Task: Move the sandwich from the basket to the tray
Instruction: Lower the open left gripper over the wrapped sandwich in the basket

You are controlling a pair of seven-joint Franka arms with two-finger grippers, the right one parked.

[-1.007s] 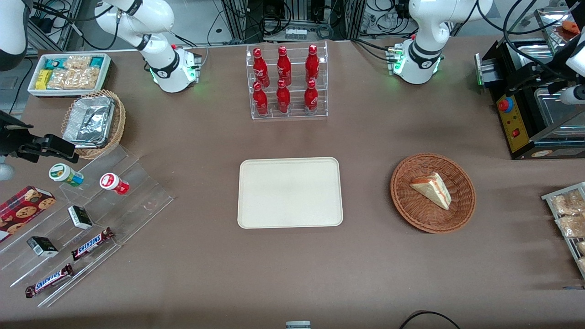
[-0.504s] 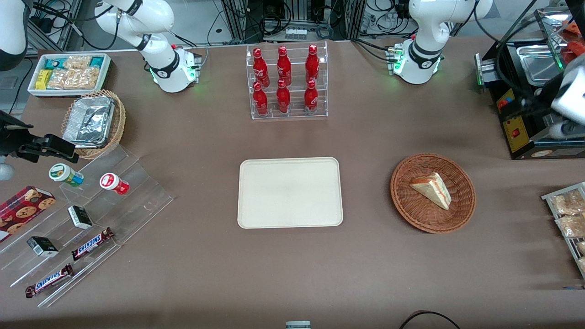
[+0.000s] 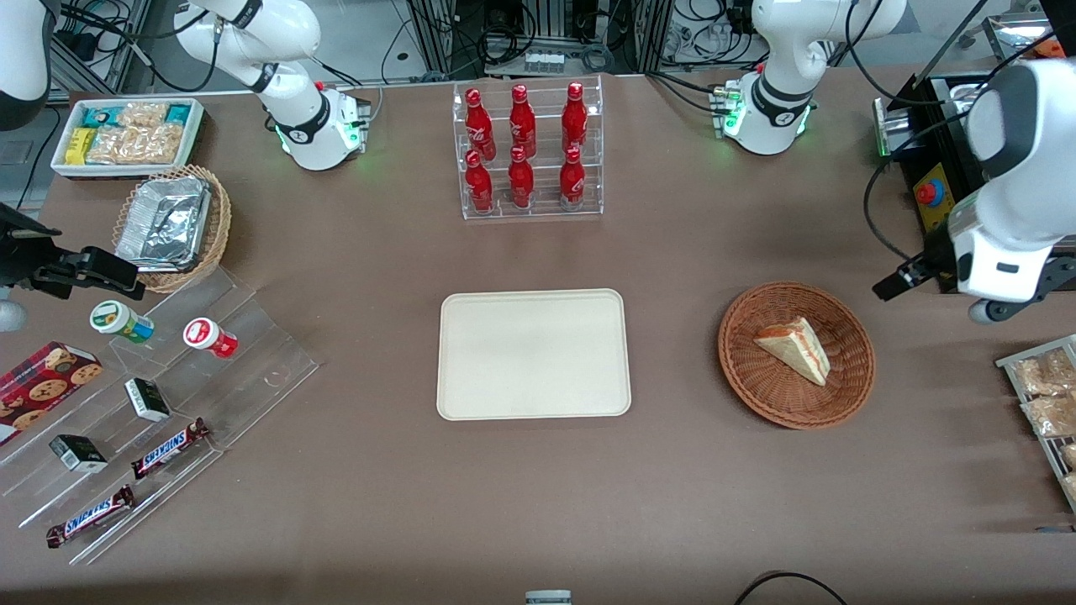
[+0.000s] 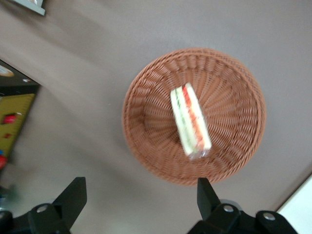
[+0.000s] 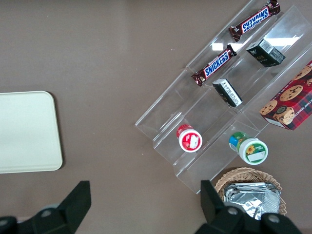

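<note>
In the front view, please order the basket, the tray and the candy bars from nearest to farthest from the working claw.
The claw, open, hangs above the table beside the basket, toward the working arm's end.
1. Basket: nearest, holding the sandwich.
2. Tray: mid-table.
3. Candy bars: farthest, toward the parked arm's end.

Brown table (image 3: pixel 672 252) under tray (image 3: pixel 533 354), basket (image 3: pixel 796 354).
</note>
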